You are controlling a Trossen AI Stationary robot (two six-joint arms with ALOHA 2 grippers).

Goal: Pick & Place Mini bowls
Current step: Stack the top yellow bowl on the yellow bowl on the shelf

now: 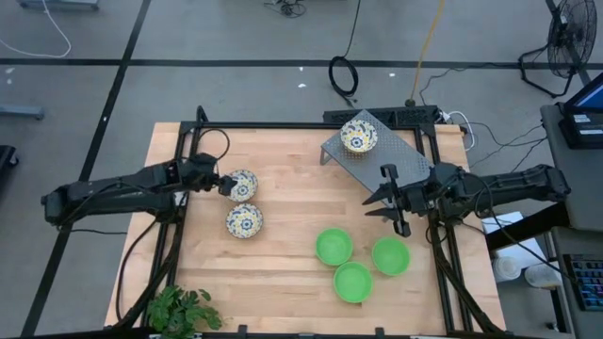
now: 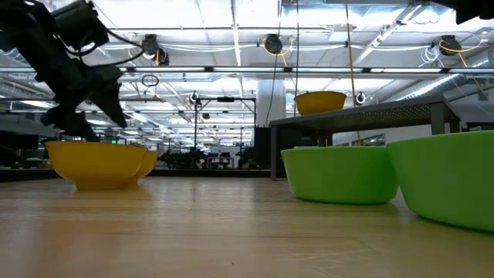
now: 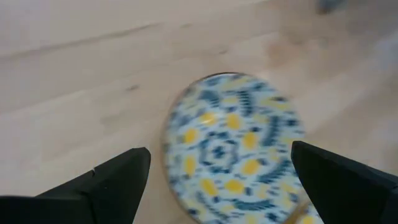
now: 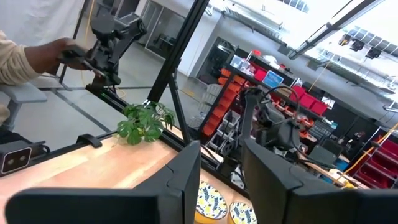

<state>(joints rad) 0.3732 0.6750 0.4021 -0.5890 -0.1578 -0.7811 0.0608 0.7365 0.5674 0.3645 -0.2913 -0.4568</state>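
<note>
Overhead, the table (image 1: 283, 273) is pale wood planks in a black frame. Three floral bowls are glazed white inside with blue and yellow sprigs: one (image 1: 358, 136) sits on the rack (image 1: 400, 162), a grey perforated metal sheet on legs at the far right; one (image 1: 242, 185) lies left of centre, and another (image 1: 244, 220) just nearer the front edge. Three plain green bowls (image 1: 352, 281), smooth and slightly larger, cluster at front right, almost touching.

The left gripper (image 1: 223, 185) reaches in from the left and hangs over the rim of the upper left floral bowl, fingers spread wide, holding nothing. The right gripper (image 1: 395, 200) waits between the rack and the green bowls, its fingers a little apart and empty.

The low view shows the floral bowls' plain yellow outsides: two (image 2: 96, 163) overlap at left under the left gripper (image 2: 77, 116), and the third (image 2: 319, 101) stands on the rack (image 2: 363, 116). Two green bowls (image 2: 340, 174) loom at right.

Only the left wrist view shows that bowl's pattern (image 3: 233, 146) up close, round and glossy between two dark wedge-shaped fingers (image 3: 106, 186), which stand clear of it on either side.

The right wrist view looks across the table past blocky dark fingers (image 4: 168, 186) to two floral bowls (image 4: 211, 202), a leafy green plant (image 4: 144, 122) at the table edge, and, beyond it, a person's hand (image 4: 65, 53) on a dark device.
</note>
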